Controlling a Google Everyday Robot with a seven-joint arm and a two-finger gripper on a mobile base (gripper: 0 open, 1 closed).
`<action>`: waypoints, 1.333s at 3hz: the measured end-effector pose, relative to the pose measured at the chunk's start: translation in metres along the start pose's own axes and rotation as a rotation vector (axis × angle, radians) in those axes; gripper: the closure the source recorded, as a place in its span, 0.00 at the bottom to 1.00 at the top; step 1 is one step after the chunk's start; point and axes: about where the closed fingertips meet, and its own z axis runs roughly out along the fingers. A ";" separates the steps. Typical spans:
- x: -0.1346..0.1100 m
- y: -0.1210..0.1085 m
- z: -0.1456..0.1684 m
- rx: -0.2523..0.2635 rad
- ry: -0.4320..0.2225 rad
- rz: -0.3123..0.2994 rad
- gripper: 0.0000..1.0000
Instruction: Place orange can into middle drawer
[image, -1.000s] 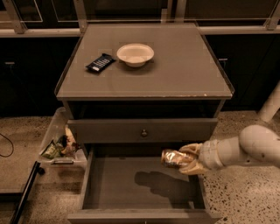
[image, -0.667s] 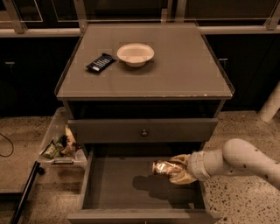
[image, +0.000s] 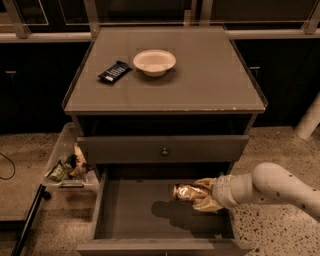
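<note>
While over drawer (image: 131, 214), claw (image: 201, 194) around can (image: 188, 192)

end effector (image: 199, 195), can (image: 186, 191), seemingly lower over drawer (image: 132, 212)

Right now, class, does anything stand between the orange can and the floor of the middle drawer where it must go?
Nothing visible does. The gripper, shut on the orange can, holds it on its side over the open middle drawer; the floor below shows only shadow. The bowl and black object sit on the cabinet top.
</note>
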 end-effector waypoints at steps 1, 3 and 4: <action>0.028 -0.018 0.032 0.051 0.023 0.008 1.00; 0.071 -0.033 0.094 0.107 0.025 -0.019 1.00; 0.080 -0.032 0.119 0.087 0.013 -0.020 1.00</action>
